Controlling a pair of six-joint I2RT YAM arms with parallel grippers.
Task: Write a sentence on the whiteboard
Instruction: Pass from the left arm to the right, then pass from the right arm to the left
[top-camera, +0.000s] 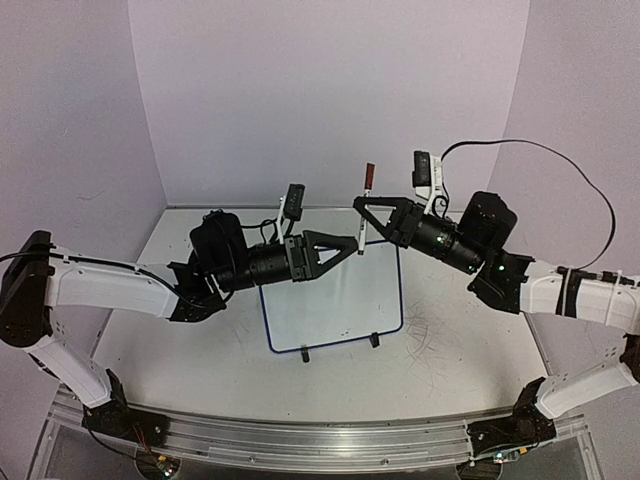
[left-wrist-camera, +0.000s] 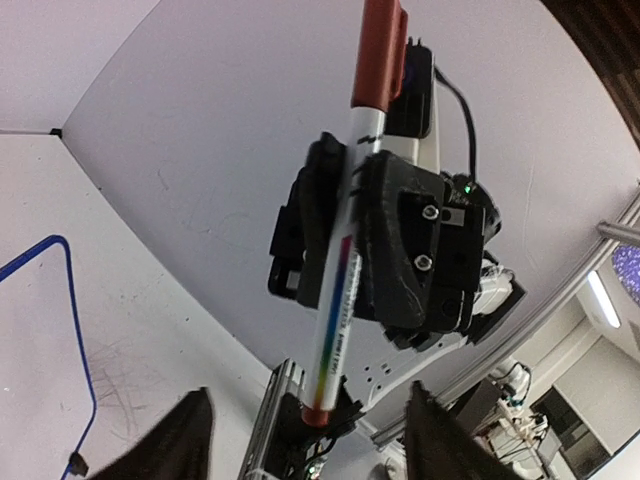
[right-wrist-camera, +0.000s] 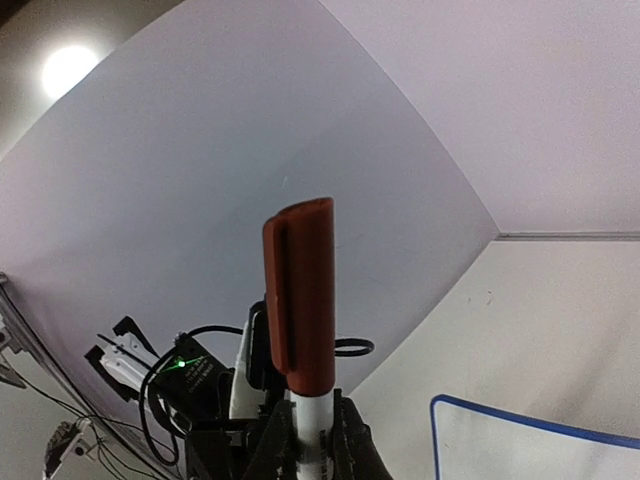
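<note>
- large scuffed white desk (top-camera: 460, 340): grey scribble marks across its top. Pale lilac walls stand behind it and at both sides.
- left arm (top-camera: 100, 285): white links and black joints. It extends from the near left corner towards the centre, ending over the far edge of the board.
- right arm (top-camera: 590, 295): same build. It extends from the near right corner towards the centre, with a black cable looping above it.
- small rectangular whiteboard (top-camera: 335, 305) with a thin dark-blue rim and rounded corners: lies on the desk at the centre, between the two arms. Its two small black feet (top-camera: 304, 352) are at the near edge. The face looks blank apart from a speck or two, too small to read from overhead.
- right fingers (left-wrist-camera: 395, 230): black, clamped together on the barrel of the marker. They carry it upright in the air above the far right corner of the whiteboard.
- left fingers (left-wrist-camera: 185, 440): black, spread apart and gripping nothing. Their tips are just beside the marker's lower end.
- white-barrelled marker (left-wrist-camera: 335, 320): rainbow stripe along the barrel, held with the cap end up.
- red cap (right-wrist-camera: 300, 300): seated on the marker's upper end, with its clip visible.
</note>
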